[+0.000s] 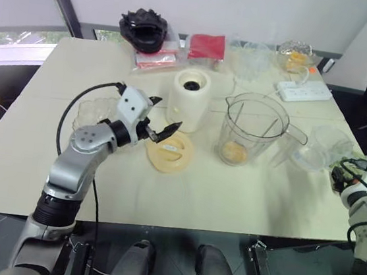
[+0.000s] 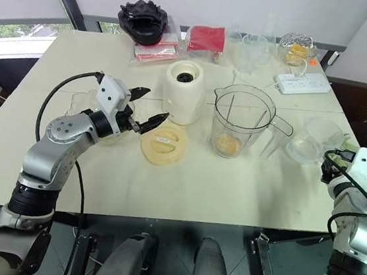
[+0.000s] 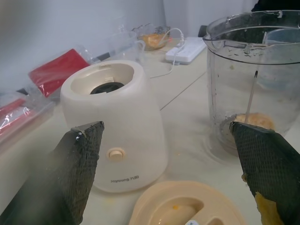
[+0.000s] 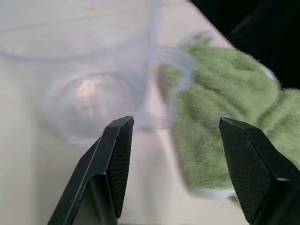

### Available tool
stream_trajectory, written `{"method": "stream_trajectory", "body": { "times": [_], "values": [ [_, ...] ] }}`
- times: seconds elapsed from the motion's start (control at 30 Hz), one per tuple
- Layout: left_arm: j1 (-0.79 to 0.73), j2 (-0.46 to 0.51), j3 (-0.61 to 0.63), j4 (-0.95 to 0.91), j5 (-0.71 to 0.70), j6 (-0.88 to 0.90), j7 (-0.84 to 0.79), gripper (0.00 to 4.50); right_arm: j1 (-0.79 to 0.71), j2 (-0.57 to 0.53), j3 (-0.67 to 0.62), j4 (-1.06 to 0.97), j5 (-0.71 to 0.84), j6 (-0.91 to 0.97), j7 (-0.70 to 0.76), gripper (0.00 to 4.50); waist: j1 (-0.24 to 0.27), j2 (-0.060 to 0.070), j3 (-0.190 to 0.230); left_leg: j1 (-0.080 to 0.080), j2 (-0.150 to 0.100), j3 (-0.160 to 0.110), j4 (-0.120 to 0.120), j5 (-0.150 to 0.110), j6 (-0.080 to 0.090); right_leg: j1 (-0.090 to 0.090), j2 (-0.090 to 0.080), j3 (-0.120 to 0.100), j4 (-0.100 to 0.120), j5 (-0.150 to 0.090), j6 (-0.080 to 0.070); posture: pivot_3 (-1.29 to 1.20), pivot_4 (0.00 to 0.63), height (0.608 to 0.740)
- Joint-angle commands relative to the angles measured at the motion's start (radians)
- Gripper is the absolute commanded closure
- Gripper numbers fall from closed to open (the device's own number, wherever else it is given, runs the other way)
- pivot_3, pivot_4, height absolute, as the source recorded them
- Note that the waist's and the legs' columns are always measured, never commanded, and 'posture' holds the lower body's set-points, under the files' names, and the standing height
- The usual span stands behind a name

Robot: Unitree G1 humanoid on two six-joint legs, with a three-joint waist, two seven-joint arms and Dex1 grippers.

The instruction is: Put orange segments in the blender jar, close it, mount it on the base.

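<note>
My left gripper (image 2: 148, 109) hangs released above the flat cream round lid (image 2: 163, 142); my right gripper (image 4: 176, 154), released, faces a small clear plastic tub (image 4: 89, 101). Orange segments (image 2: 226, 142) lie inside the tall clear blender jar (image 2: 241, 121), beside the cream-white base (image 2: 183, 91) on the surface (image 2: 185, 184).

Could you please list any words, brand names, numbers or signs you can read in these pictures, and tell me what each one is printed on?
"joyoung" followed by a few small characters too small to read: printed low on the front of the base, under its round knob.
A small white label on the flat cream lid: too small to read.
The red packets at the far edge of the table: no legible print.
</note>
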Motion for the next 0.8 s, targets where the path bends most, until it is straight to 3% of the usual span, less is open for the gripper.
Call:
{"method": "stream_trajectory", "body": {
  "times": [0.03, 0.33, 0.6, 0.7, 0.8],
  "values": [
    [-0.027, 0.003, 0.001, 0.025, -0.010, -0.035, -0.023, 0.00, 0.020, -0.066, -0.062, -0.133, 0.056, 0.120, 0.045, 1.56, 0.001, 0.000, 0.000, 0.000, 0.000, 0.000, 0.000, 0.000, 0.000, 0.000, 0.000, 0.000, 0.000, 0.000, 0.000, 0.00, 0.150, 0.740],
    [-0.075, 0.011, -0.005, 0.129, -0.011, -0.086, -0.099, 0.00, 0.136, -0.191, -0.170, -0.397, 0.191, 0.381, 0.199, 1.56, 0.002, 0.000, 0.000, -0.001, 0.000, 0.000, 0.000, 0.000, 0.000, 0.000, 0.000, 0.000, 0.000, 0.000, 0.000, 0.00, 0.150, 0.740],
    [-0.124, 0.080, -0.013, 0.196, -0.022, -0.073, -0.227, 0.00, 0.262, -0.354, -0.253, -0.598, 0.328, 0.292, 0.536, 1.56, 0.002, -0.001, 0.001, 0.000, 0.000, 0.000, 0.000, 0.000, 0.000, 0.000, 0.000, -0.001, 0.000, 0.000, 0.000, 0.00, 0.150, 0.740],
    [-0.150, 0.110, -0.029, 0.228, -0.021, -0.063, -0.289, 0.00, 0.267, -0.360, -0.258, -0.639, 0.384, 0.250, 0.612, 1.56, 0.003, -0.004, 0.000, 0.000, 0.000, 0.000, 0.001, 0.000, 0.000, 0.001, 0.000, -0.001, 0.000, 0.000, 0.001, 0.00, 0.150, 0.740],
    [-0.189, 0.160, -0.069, 0.298, 0.002, -0.085, -0.393, 0.00, 0.236, -0.345, -0.213, -0.664, 0.411, 0.233, 0.598, 1.56, 0.003, -0.004, 0.000, -0.001, 0.000, 0.000, 0.001, 0.000, 0.000, 0.001, 0.000, -0.001, -0.001, -0.001, 0.001, 0.00, 0.150, 0.740]
  ]
}}
